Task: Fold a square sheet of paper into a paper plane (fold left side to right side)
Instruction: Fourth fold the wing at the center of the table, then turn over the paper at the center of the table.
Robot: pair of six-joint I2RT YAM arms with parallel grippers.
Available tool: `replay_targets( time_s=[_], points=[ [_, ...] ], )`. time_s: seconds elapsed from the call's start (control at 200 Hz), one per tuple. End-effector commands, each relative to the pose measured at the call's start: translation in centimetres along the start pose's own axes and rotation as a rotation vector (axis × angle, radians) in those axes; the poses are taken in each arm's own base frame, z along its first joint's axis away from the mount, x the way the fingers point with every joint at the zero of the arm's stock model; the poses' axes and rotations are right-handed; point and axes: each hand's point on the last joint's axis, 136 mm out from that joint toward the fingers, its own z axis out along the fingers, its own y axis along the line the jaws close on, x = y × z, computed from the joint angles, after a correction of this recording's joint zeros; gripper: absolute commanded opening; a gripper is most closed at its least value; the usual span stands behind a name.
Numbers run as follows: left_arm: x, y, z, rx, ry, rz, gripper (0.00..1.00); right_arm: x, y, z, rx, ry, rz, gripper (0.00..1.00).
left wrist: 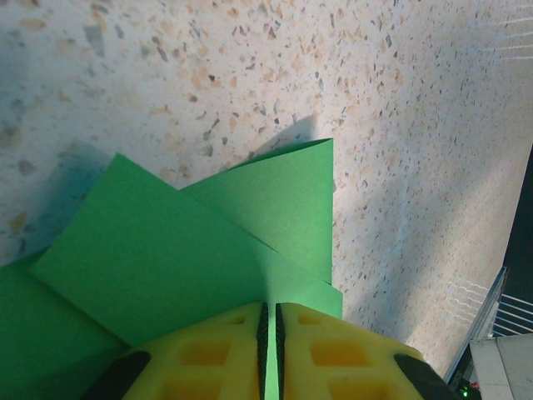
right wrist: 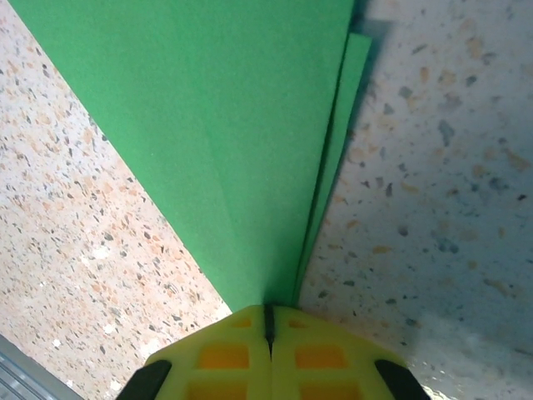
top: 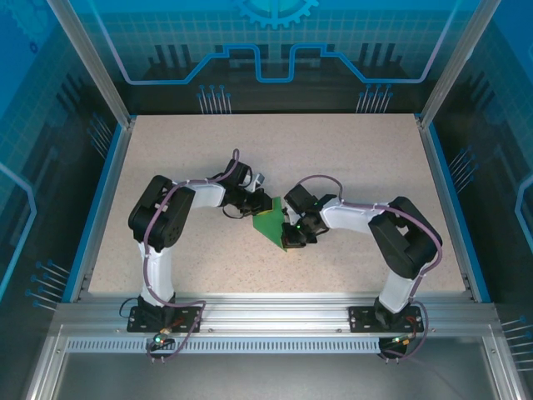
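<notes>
**Green sheet pinched at one end, mid-table**

*Top external view.* Green sheet (top: pixel 270 222) at the middle of the speckled table (top: pixel 350 158), folded to a wedge: broad end toward the far left, pointed end toward the near right. Left tool (top: pixel 251 207) at the broad end, right tool (top: pixel 292 239) at the pointed end, each touching the paper. Both arms bent inward from their bases at the near edge. Finger spacing too small to read from here.

*Left wrist view.* Left tool (left wrist: pixel 268 312) slightly open over the green sheet (left wrist: pixel 166 250): yellow fingers (left wrist: pixel 208 354) almost together, a thin strip of green visible in the slit between them. Several overlapping layers fanning away from the fingers, with one straight-edged flap uppermost and a dark shadow cast on the table (left wrist: pixel 250 67) past the far corner.

*Right wrist view.* Right tool (right wrist: pixel 268 312) clenched on the narrow tip of the green sheet (right wrist: pixel 225 125), yellow fingers (right wrist: pixel 221 354) pressed close. Paper widening away from the grip. At least two layers visible along the right-hand edge, slightly offset. Table (right wrist: pixel 433 167) bare on either side of the wedge.
</notes>
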Motion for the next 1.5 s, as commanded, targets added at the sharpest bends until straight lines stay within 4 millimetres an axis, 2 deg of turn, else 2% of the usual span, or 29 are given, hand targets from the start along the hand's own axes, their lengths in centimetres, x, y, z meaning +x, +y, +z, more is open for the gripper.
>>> replay_targets(
  time_s=[0.0, 0.26, 0.415, 0.54, 0.705, 0.715, 0.795, 0.865, 0.97, 1.08, 1.205, 1.296, 1.496],
  points=[
    [2.0, 6.1, 1.3, -0.176, 0.049, -0.088, 0.14, 5.3, -2.4, 0.3, 0.105, 0.179, 0.024, 0.00],
    [1.9, 5.9, 1.3, -0.170, 0.049, -0.088, 0.14, 5.9, -2.6, 0.1, 0.106, 0.191, 0.018, 0.00],
    [1.7, 4.8, 0.9, -0.135, 0.046, -0.085, 0.15, 4.8, -1.8, -0.6, 0.076, 0.138, 0.009, 0.00],
    [0.8, 2.1, -0.2, -0.074, 0.032, -0.056, 0.18, 3.2, -1.1, -2.1, 0.039, 0.050, -0.001, 0.02],
    [-1.3, -3.5, -3.0, 0.039, 0.002, 0.020, 0.25, -0.2, -0.5, -5.1, -0.029, -0.136, -0.001, 0.13],
    [-1.4, -3.8, -3.2, 0.045, 0.001, 0.025, 0.25, 0.3, -1.1, -4.7, -0.019, -0.128, 0.010, 0.14],
    [-2.1, -6.1, -5.0, 0.069, -0.021, 0.074, 0.31, -1.1, -1.6, -6.0, -0.026, -0.220, 0.016, 0.24],
    [-2.5, -7.0, -6.6, 0.068, -0.054, 0.097, 0.36, -2.4, -1.9, -7.0, -0.039, -0.308, 0.033, 0.29],
    [-2.4, -6.3, -8.5, 0.044, -0.100, 0.080, 0.42, -4.1, -2.0, -8.4, -0.086, -0.423, 0.068, 0.40],
    [-1.2, -4.2, -9.0, 0.010, -0.109, 0.034, 0.45, -5.4, -1.9, -9.9, -0.138, -0.522, 0.093, 0.50],
    [0.5, -2.4, -7.9, 0.009, -0.077, -0.023, 0.46, -6.4, -1.7, -10.9, -0.186, -0.594, 0.108, 0.58],
    [0.9, -1.5, -6.8, 0.022, -0.058, -0.060, 0.46, -6.7, -1.4, -11.2, -0.215, -0.613, 0.108, 0.62],
    [0.9, -1.1, -4.6, 0.069, -0.011, -0.097, 0.46, -6.6, -1.1, -11.4, -0.238, -0.617, 0.107, 0.63]
  ],
)
